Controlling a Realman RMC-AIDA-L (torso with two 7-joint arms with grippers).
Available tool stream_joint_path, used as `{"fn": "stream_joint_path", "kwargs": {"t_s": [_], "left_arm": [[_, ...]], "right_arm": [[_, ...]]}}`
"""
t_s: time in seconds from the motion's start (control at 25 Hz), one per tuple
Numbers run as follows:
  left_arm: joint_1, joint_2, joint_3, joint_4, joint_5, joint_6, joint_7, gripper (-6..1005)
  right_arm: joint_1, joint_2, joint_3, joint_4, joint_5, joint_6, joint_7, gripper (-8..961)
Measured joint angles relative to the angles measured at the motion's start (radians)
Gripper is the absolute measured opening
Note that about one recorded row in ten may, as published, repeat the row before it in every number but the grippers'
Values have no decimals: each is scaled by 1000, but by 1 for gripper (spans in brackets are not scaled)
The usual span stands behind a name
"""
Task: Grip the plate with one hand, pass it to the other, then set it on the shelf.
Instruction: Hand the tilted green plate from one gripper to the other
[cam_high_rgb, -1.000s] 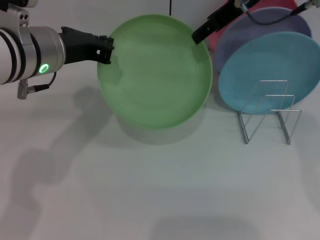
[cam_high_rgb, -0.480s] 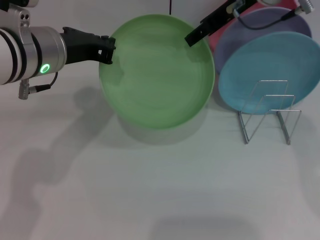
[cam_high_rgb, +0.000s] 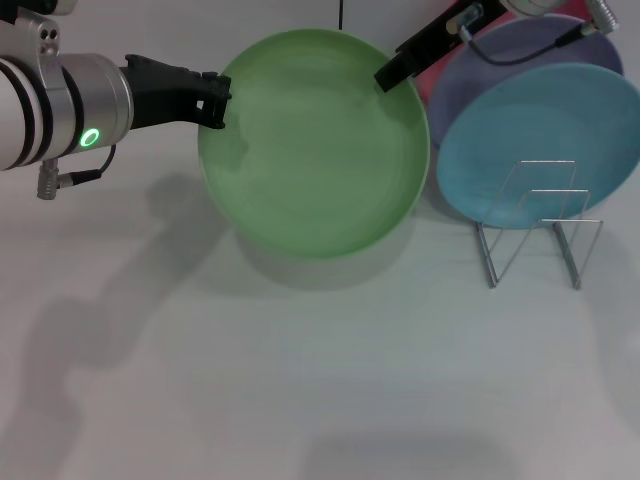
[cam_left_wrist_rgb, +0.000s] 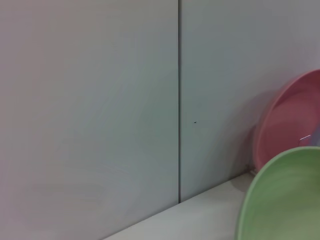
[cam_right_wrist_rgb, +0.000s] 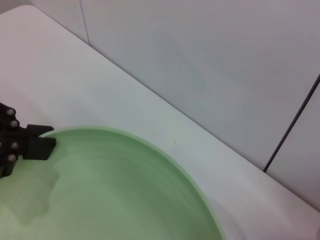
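The light-green plate (cam_high_rgb: 315, 150) is held up above the table, tilted toward me. My left gripper (cam_high_rgb: 213, 100), black on the silver-white arm with the green light, is shut on the plate's left rim; the right wrist view shows it (cam_right_wrist_rgb: 47, 145) clamped on the green rim (cam_right_wrist_rgb: 110, 190). My right gripper (cam_high_rgb: 392, 72), slim and black, reaches in from the upper right and its tip lies at the plate's upper right rim. The plate's edge also shows in the left wrist view (cam_left_wrist_rgb: 285, 200). The wire shelf (cam_high_rgb: 535, 225) stands on the table to the right of the plate.
A light-blue plate (cam_high_rgb: 540, 130) stands in the shelf, with a lavender plate (cam_high_rgb: 530, 50) and a pink plate (cam_high_rgb: 432, 75) behind it against the back wall. The pink plate also shows in the left wrist view (cam_left_wrist_rgb: 290, 115). White table (cam_high_rgb: 300, 380) lies in front.
The right gripper's tip slid left over the plate's upper right rim, then back a little to the right. The left gripper and plate shifted slightly right and have held still since.
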Motion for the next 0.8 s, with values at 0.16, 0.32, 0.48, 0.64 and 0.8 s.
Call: {"fn": "stream_joint_path", "kwargs": {"t_s": [0.16, 0.32, 0.48, 0.64, 0.8], "left_arm": [[-1, 0, 0, 2, 0, -1, 0, 35], [-1, 0, 0, 3, 0, -1, 0, 35], [-1, 0, 0, 3, -2, -2, 0, 35], [-2, 1, 0, 3, -6, -2, 0, 35], [-2, 1, 0, 5, -7, -3, 0, 35]], "right_arm": [[2, 0, 0, 1, 0, 1, 0, 495], [3, 0, -1, 2, 0, 2, -2, 444], [18, -3, -1, 42, 0, 5, -4, 403], [25, -5, -1, 69, 0, 12, -7, 362], [26, -5, -1, 77, 0, 15, -15, 325]]}}
